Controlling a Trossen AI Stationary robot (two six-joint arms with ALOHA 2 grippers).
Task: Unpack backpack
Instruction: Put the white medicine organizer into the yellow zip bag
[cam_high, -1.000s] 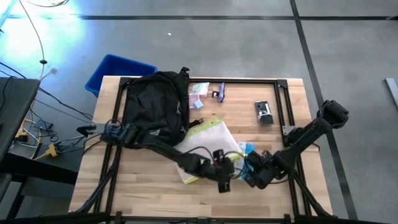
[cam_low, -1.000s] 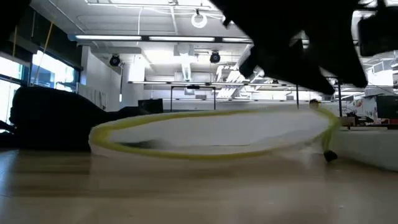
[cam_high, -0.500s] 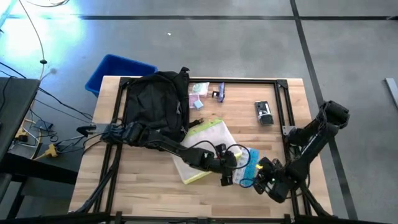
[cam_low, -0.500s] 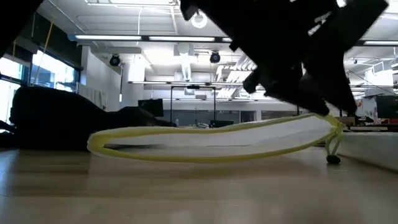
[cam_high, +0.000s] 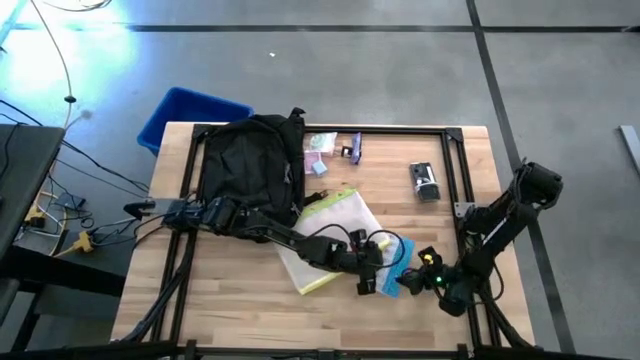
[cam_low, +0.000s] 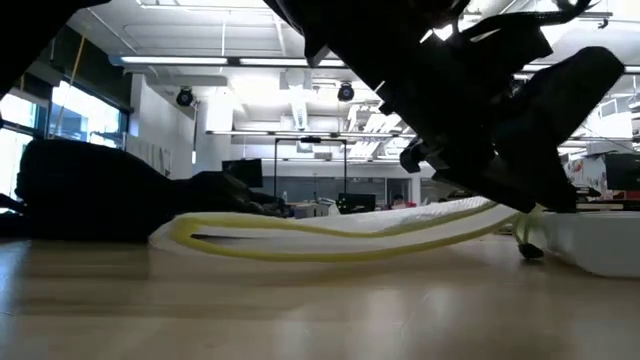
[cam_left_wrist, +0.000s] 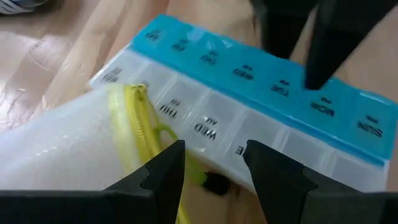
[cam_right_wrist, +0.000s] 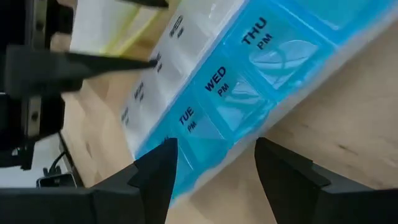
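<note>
A: Starting at the left, we see the blue bin off the table's far left corner, and the backpack lying on the table just beside it, at the far left.

B: Next to it we find small items and, nearer the middle, the clear pouch with yellow edge. The left arm reaches across from the backpack's side.

A: Right. We put the left gripper at the pouch's near right corner, its jaws spread apart over the weekly pill organizer, gripping nothing.

B: Farther right, we see the right gripper facing it, jaws parted around the blue side of that organizer, though we cannot tell whether they press on it.

A: Beyond, a small dark device lies near the far right.
</note>
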